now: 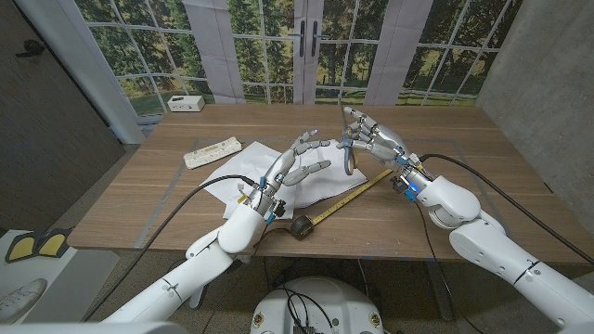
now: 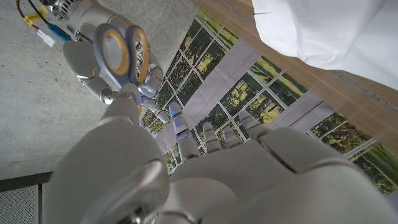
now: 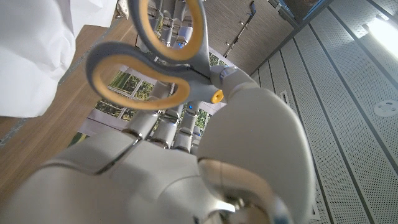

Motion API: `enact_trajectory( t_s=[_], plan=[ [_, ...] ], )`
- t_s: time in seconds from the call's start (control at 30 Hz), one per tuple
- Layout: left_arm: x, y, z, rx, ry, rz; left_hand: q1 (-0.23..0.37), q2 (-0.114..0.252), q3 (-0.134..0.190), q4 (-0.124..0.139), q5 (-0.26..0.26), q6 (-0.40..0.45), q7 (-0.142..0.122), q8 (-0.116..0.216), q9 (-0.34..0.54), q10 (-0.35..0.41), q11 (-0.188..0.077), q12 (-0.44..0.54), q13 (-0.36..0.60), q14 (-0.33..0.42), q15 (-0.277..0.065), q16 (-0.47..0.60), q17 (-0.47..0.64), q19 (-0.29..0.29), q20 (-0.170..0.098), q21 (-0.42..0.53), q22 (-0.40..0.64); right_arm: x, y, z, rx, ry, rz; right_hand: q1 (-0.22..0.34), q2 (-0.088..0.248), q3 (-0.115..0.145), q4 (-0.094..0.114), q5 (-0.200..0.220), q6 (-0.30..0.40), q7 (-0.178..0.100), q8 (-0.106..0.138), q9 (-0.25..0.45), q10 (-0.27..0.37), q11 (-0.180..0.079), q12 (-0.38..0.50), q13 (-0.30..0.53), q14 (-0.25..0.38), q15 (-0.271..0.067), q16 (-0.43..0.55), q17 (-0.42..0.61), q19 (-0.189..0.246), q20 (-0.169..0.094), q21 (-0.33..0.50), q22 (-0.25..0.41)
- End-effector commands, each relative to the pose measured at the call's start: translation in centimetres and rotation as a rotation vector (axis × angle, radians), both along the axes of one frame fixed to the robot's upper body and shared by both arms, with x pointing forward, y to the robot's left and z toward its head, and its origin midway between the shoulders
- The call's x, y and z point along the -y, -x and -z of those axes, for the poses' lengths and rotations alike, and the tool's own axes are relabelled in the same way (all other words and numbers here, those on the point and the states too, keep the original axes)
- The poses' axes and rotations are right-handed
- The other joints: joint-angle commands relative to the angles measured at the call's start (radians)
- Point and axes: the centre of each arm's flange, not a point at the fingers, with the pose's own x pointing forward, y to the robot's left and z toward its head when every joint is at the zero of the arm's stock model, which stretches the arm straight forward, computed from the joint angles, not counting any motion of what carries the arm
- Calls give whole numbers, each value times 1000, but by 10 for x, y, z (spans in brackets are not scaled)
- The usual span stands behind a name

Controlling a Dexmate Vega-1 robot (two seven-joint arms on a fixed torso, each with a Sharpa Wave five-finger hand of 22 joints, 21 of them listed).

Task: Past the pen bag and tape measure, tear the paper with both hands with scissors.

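Two hands are up over the middle of the wooden table as I look down from the head camera. My right hand grips the scissors: its fingers are curled around them, and the grey loops with yellow lining hang below the hand, just above the far edge of the paper. From the right wrist camera I see those loops close up, pinned between thumb and fingers, with a yellow pivot stud at the thumb.

My left hand hovers over the white sheet with its fingers spread apart and holding nothing; the fingertips do not touch the paper. The left wrist camera shows the sheet lying on the wood and the scissor handles in the other hand beyond my fingertips.

The tape measure sits near the table's front edge, its yellow blade pulled out diagonally toward the right arm. A white pen bag lies at the paper's far left corner. A small white box stands at the back left corner.
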Motion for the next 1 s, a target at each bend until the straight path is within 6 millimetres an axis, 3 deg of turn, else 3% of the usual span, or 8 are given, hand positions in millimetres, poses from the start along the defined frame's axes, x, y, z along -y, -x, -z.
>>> enact_trajectory(
  t_s=[0.03, 0.1, 0.23, 0.37, 0.43, 0.53, 0.67, 1.0],
  plan=[
    [0, -3, 3, -10, 9, 10, -2, -5, -9, 3, 3, -10, 3, -7, 2, 1, -4, 5, 1, 1, -47, 6, 2, 1, -4, 6, 1, -1, -6, 2, -47, -1, -53, 135, 115, 5, 19, 0, 8, -9, 2, 3, 25, -37, 12, -12, 57, -171, 25, -9, 44, -96, 92, 57],
    [0, -4, 3, -11, 8, 11, -2, -5, -11, 4, 3, -15, 1, -9, 2, 2, -5, 6, 1, 1, -48, 6, 2, 2, -4, 6, 1, -1, -7, 2, -61, 3, -82, 160, 102, 27, 18, -1, 41, -30, 9, 4, -29, -48, -17, -32, 79, -170, 8, -26, 27, -111, 134, 72],
    [1, -4, 4, -12, 5, 12, -3, -5, -14, 5, 3, -27, -2, -15, 2, 1, -5, 5, 1, 2, -48, 6, 2, 3, -4, 6, 1, -2, -11, 4, -123, -21, -155, 177, 91, 51, 16, -30, 155, -90, 32, 6, -7, -60, -36, -84, 86, -165, -62, -50, -25, -125, 203, 100],
    [1, -5, 4, -15, 5, 13, -4, -5, -17, 6, 3, -30, -1, -17, 1, 0, -6, 5, 1, 2, -50, 6, 2, 6, -5, 7, 1, -2, -17, 7, -193, -62, -222, 182, 85, 68, 6, -185, 390, -123, 79, 18, 77, -66, -53, -200, 86, -160, -200, -100, -99, -141, 310, 123],
    [0, -5, 4, -16, 3, 13, -4, -5, -18, 6, 3, -30, 0, -18, 1, 1, -3, 5, 1, 4, -49, 6, 2, 6, -5, 7, 1, -2, -19, 9, -224, -90, -237, 191, 70, 84, -15, -275, 513, -110, 107, 26, 88, -69, -73, -255, 106, -159, -258, -134, -115, -140, 330, 103],
    [-1, -5, 4, -17, 4, 13, -4, -5, -20, 7, 3, -32, 0, -19, 1, 0, -4, 5, 1, 5, -50, 6, 2, 7, -5, 7, 1, 0, -20, 10, -247, -111, -232, 176, 48, 124, -28, -455, 665, -78, 135, 45, 203, -61, -113, -384, 154, -159, -370, -204, -95, -146, 363, 40],
    [-3, -5, 5, -20, 5, 13, -5, -5, -22, 8, 3, -38, 2, -22, 1, 1, -5, 5, 1, 6, -50, 6, 2, 8, -7, 8, 1, 0, -22, 12, -286, -152, -266, 175, 39, 132, -36, -495, 713, -69, 148, 62, 226, -50, -139, -436, 185, -168, -434, -277, -85, -146, 381, 11],
    [-6, -4, 5, -20, 9, 13, -8, -5, -28, 10, 3, -44, 2, -25, 0, 4, -5, 6, 1, 9, -52, 7, 2, 10, -8, 8, 1, 0, -23, 12, -337, -222, -324, 195, 1, 105, -52, -502, 800, -62, 168, 66, 273, -32, -178, -504, 250, -170, -476, -356, -55, -147, 412, -28]
  ],
)
